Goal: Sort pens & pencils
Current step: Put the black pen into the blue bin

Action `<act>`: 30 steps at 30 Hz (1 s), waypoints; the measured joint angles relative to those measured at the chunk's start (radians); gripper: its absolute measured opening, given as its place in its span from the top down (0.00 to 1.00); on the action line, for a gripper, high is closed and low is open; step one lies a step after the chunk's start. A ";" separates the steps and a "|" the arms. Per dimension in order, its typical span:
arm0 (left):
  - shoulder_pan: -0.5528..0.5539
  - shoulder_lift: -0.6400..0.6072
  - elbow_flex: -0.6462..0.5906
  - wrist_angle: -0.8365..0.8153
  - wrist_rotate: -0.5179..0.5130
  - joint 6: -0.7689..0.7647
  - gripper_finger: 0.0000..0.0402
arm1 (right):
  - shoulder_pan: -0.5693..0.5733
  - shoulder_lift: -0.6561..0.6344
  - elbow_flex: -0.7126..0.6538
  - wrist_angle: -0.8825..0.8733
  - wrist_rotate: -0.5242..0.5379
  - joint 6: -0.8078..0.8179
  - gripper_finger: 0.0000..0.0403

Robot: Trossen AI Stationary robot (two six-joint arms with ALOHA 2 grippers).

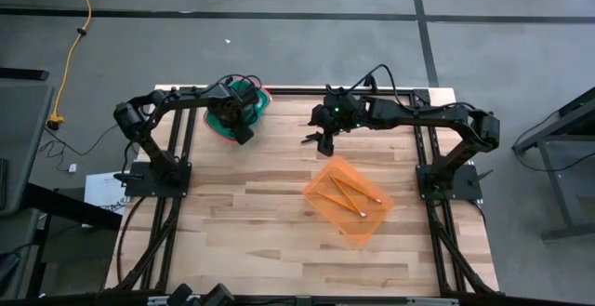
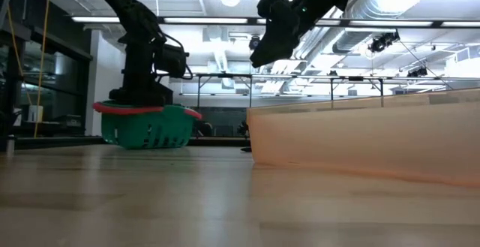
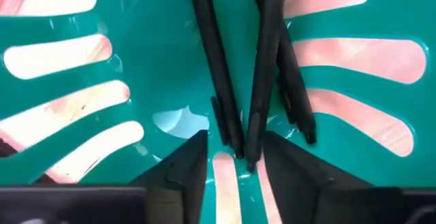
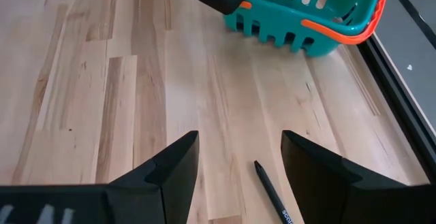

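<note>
The left gripper [image 3: 235, 166] is down inside the green basket [image 1: 251, 101] at the bench's far edge, fingers spread around two of the black pens [image 3: 225, 81] lying there (not gripping them). The right gripper [image 4: 238, 163] hovers part open over one pen [image 4: 272, 193] on the bench [image 1: 232, 213]. Pencils [image 1: 346, 194] lie in the orange tray [image 1: 321, 183] mid-bench.

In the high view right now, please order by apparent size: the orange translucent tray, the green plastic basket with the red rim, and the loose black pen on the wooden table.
1. The orange translucent tray, largest.
2. The green plastic basket, partly hidden by the left hand.
3. The loose black pen, smallest.
</note>
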 joint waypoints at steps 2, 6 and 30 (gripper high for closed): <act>0.000 0.000 0.000 -0.004 0.010 0.006 0.63 | 0.000 0.000 0.000 0.000 0.000 0.000 0.51; 0.000 -0.007 -0.001 -0.013 0.017 0.020 0.59 | 0.000 0.000 0.000 0.000 0.000 0.008 0.51; -0.037 -0.222 0.246 -0.071 -0.023 0.068 0.74 | -0.142 0.006 0.000 -0.098 0.020 -0.027 0.51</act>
